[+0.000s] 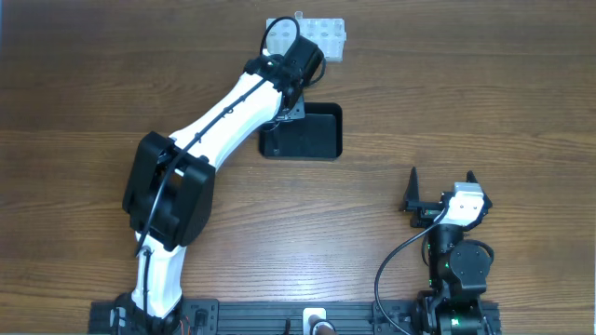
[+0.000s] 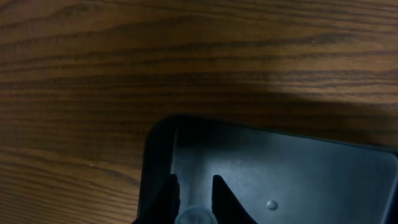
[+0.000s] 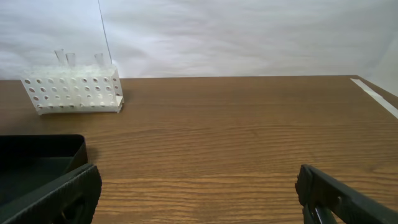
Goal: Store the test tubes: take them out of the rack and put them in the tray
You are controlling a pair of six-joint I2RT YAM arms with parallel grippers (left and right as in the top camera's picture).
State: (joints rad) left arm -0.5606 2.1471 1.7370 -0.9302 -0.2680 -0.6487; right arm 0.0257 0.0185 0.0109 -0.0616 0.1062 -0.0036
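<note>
One test tube [image 2: 196, 216]: clamped in my left gripper [image 2: 195, 182], low over the black tray [image 2: 298, 168] beside its wall, as the left wrist view shows. Three more tubes [image 3: 70, 60]: upright in the white rack [image 3: 74, 92], at 12 o'clock from the tray, seen from the right wrist. My right gripper [image 3: 199, 202]: jaws wide apart, at 4 o'clock from the tray, well apart from it, above the wooden table [image 1: 503, 93].

Setting: robotics laboratory bench. A wood-grain table [image 1: 484, 102] carried a white perforated rack [image 3: 74, 92] with clear test tubes [image 3: 70, 60] standing in it. A plain white backdrop [image 3: 249, 37] hung behind the rack, and a black tray [image 1: 317, 130] lay near the rack. Left arm [image 1: 223, 116] and right arm [image 1: 456, 261] stood on a black rail [image 1: 251, 314], well apart from the rack.
</note>
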